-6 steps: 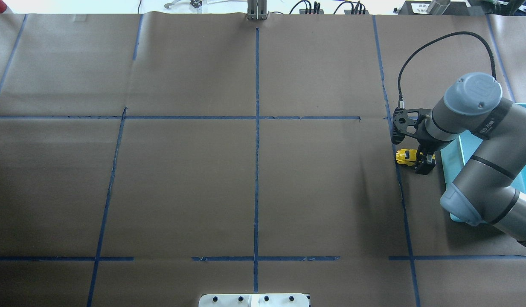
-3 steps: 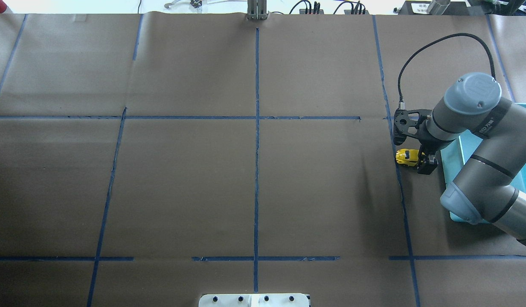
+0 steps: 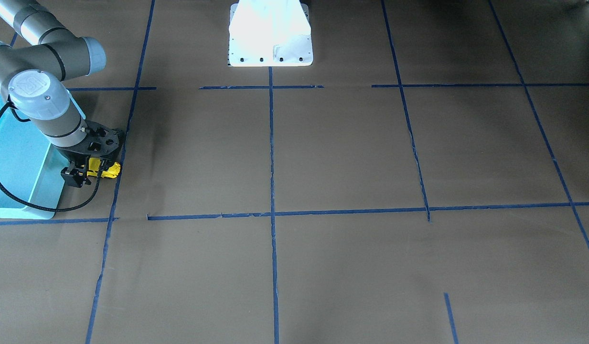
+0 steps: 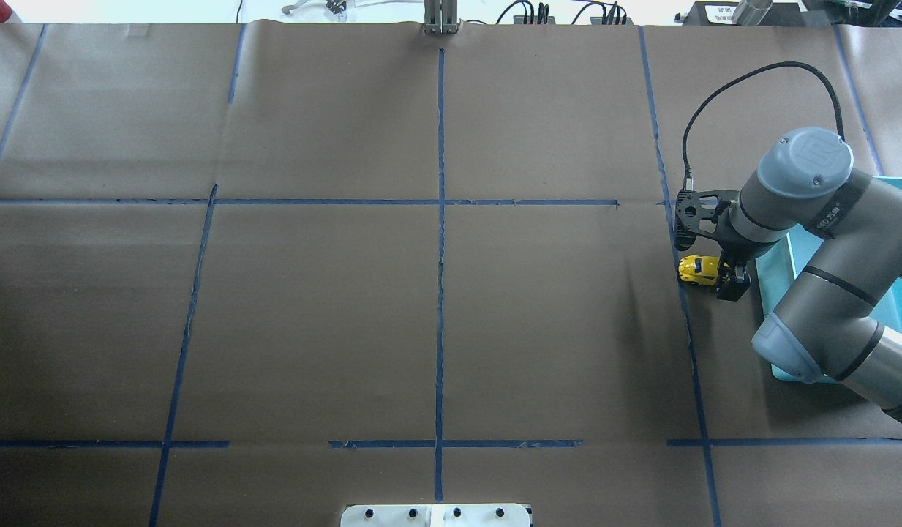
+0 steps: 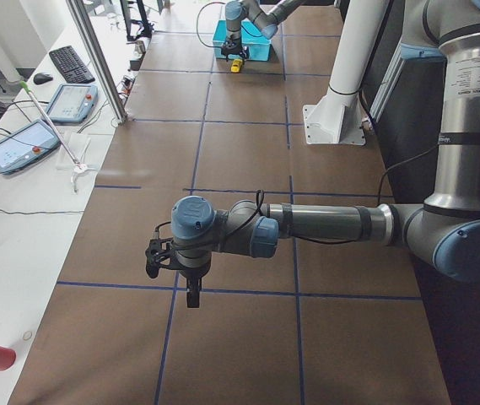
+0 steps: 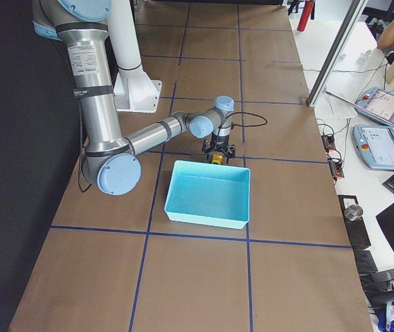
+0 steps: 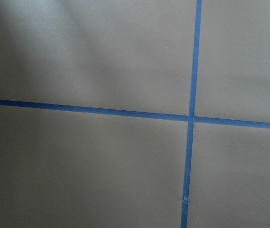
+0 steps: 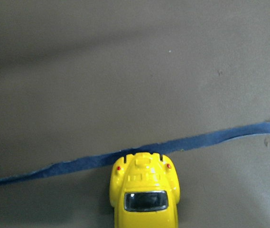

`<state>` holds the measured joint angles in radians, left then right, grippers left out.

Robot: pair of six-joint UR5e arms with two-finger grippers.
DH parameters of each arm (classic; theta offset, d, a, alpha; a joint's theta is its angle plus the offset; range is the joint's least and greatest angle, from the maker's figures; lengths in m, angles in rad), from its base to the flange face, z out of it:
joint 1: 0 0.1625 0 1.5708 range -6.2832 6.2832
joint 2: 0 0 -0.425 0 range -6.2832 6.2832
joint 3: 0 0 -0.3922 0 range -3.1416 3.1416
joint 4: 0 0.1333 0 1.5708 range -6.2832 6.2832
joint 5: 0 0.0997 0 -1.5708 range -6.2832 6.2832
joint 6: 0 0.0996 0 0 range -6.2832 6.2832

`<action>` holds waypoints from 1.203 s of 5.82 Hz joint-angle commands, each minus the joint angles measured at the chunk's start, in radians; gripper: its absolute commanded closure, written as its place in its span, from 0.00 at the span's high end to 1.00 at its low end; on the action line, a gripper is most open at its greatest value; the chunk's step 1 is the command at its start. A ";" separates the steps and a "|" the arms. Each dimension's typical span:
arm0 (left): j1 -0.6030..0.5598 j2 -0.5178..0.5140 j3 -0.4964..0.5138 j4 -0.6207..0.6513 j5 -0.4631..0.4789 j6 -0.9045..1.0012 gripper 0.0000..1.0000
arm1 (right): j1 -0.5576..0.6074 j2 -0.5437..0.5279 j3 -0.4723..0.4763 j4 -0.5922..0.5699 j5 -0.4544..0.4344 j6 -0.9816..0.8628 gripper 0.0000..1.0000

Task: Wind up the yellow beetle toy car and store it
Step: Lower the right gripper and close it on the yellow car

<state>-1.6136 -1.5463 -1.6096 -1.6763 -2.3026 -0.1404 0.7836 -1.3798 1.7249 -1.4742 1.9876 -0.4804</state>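
your right tool sits low on the counter near its right edge, about halfway between the robot's edge and the operators' edge. it is still wide open, just starting to close around the yellow beetle toy car. the overhead view shows only one dark finger beside the car; the wrist covers the other. the right wrist view shows no fingers at all, but gives you the car's end up close: a small dark window, two red lights, and the rounded tail just touching a blue tape line.

the car's long axis runs across the counter, right edge to left edge. the tail points toward the left edge and the other end, under the tool, toward the light blue bin. the side view from the right shows the bin just beside the tool, with the car outside it on the counter.

your left tool appears only in the left-end view, hanging above the counter; you cannot tell there whether it is wide or narrow.
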 commanded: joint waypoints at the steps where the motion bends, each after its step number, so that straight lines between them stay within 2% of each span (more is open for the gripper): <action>1: 0.001 0.000 0.003 0.001 0.002 -0.004 1.00 | -0.003 0.004 -0.001 0.000 0.002 0.003 0.71; 2: 0.001 0.000 0.005 0.003 0.003 -0.005 1.00 | -0.004 0.002 -0.002 0.000 0.002 0.002 0.70; 3: 0.001 0.000 0.007 0.001 0.003 -0.005 1.00 | -0.006 0.002 -0.002 0.000 0.002 0.000 0.57; 5: 0.001 -0.002 0.011 0.003 0.003 -0.004 1.00 | -0.006 0.002 0.001 0.003 0.002 0.002 0.03; 6: 0.000 0.000 0.010 0.004 0.003 -0.005 1.00 | -0.003 0.004 0.025 0.000 0.011 0.003 0.00; 7: 0.000 -0.002 0.005 0.004 0.003 -0.005 1.00 | 0.008 -0.010 0.126 -0.012 0.022 0.006 0.00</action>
<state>-1.6133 -1.5470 -1.6013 -1.6725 -2.2995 -0.1454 0.7837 -1.3809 1.7774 -1.4777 2.0001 -0.4766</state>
